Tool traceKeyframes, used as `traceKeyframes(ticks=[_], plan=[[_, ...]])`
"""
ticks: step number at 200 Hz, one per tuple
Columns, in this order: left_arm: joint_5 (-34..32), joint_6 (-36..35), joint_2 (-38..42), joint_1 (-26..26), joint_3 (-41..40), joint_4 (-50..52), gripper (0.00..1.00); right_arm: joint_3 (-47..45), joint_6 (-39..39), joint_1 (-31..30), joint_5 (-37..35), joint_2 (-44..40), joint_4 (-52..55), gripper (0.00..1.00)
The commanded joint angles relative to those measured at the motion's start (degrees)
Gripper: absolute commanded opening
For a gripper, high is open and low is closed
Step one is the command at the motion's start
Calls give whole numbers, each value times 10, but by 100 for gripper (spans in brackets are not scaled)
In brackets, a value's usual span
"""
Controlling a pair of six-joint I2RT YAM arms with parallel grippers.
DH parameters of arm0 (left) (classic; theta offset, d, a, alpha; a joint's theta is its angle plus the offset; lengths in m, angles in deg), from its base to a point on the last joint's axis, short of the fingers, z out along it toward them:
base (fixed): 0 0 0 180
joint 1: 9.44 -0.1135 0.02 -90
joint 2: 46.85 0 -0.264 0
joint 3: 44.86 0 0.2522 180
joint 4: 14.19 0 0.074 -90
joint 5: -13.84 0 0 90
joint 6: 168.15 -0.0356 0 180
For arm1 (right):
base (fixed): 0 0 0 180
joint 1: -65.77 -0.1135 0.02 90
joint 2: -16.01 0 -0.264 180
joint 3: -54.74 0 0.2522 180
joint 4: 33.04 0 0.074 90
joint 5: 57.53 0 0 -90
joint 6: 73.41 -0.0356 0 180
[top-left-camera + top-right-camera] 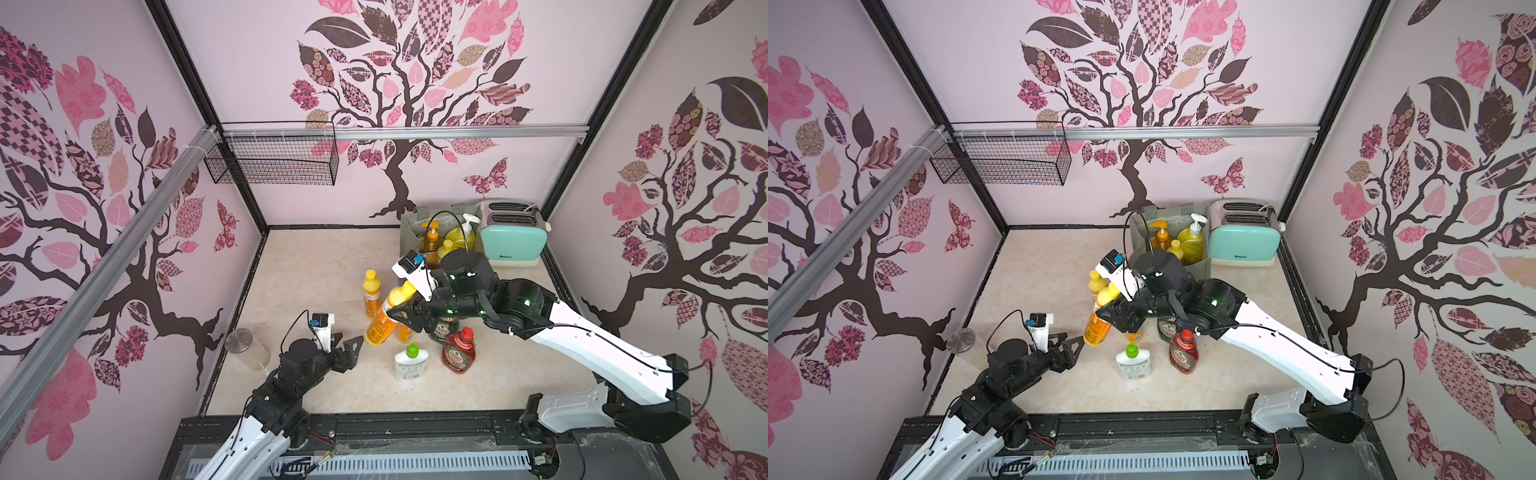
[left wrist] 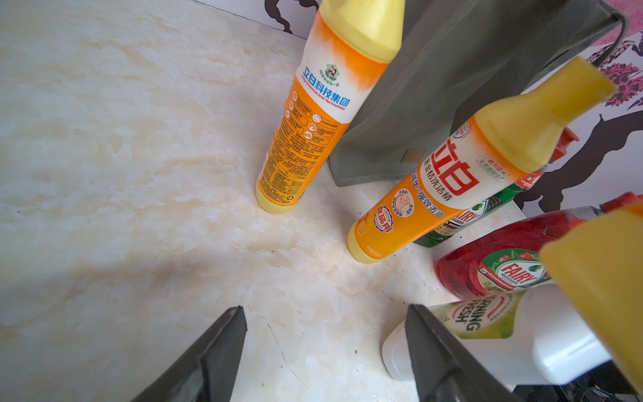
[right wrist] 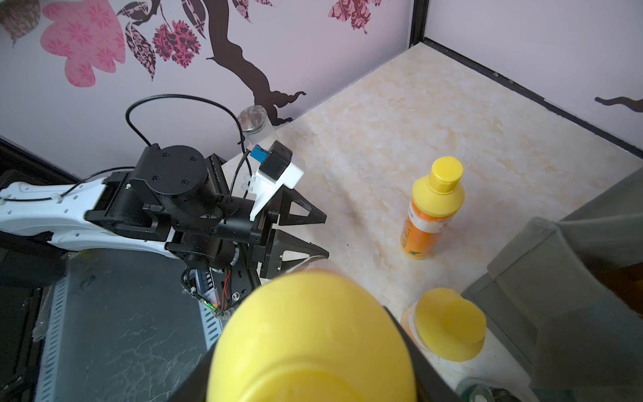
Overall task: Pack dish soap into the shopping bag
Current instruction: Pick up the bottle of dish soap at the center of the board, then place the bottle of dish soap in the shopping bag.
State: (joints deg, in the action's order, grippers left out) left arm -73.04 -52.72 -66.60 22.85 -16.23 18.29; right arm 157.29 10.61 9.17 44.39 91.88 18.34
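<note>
the right end effector [image 1: 409,316] is clamping a small orange bottle [image 1: 380,326] just below its yellow cap, with the jaws about half closed on it. it is holding the bottle tilted and apparently clear of the table [image 1: 316,270], out in front of the shopping bag [image 1: 409,232] and not yet over it. the left end effector [image 1: 350,347] is hovering low beside that bottle's base, jaws spread wide and carrying nothing.

the job is looking about a third done. three bottles are already sitting inside the bag: an orange pump bottle [image 1: 432,237], a big yellow pump bottle [image 1: 462,237] and a small yellow-capped one [image 1: 446,247]. the gripped bottle is probably going in next. five are waiting on the table: a standing orange bottle [image 1: 370,293], a second orange bottle [image 1: 404,332] partly hidden under the right end effector, a green bottle [image 1: 442,331], a red bottle [image 1: 459,352] and a white green-capped bottle [image 1: 410,362].

in the left wrist view the red and green labels are showing "fairy" and the white one "morning fresh". the standing orange bottle is showing chinese characters over "science and technology". the lettering on the mint toaster [image 1: 513,243] is proving too small to read.
</note>
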Motion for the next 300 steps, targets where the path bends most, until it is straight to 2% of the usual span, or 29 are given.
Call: traceKeyframes(ticks=[1,18,43,68,115,145,182,259,300], plan=[[1,-6,8,2,-6,-5,78,58,4,35,62,-33,-32,35],[-1,-4,8,2,-6,-4,78,89,7,63,72,-40,-18,35],[-1,-4,6,2,-5,-5,78,154,27,86,48,-37,18,35],[-1,-5,4,2,-5,-6,78,227,53,98,-3,-18,62,34],[0,-5,6,1,-5,-6,79,333,91,109,-150,25,114,35],[1,-6,7,1,-5,-6,79,351,104,128,-201,43,121,35],[1,-5,5,2,-5,-6,79,327,122,148,-289,50,108,35],[-1,-4,1,2,-9,-12,79,280,117,273,-273,75,70,34],[0,-4,1,2,-9,-13,79,238,105,319,-231,94,38,33]])
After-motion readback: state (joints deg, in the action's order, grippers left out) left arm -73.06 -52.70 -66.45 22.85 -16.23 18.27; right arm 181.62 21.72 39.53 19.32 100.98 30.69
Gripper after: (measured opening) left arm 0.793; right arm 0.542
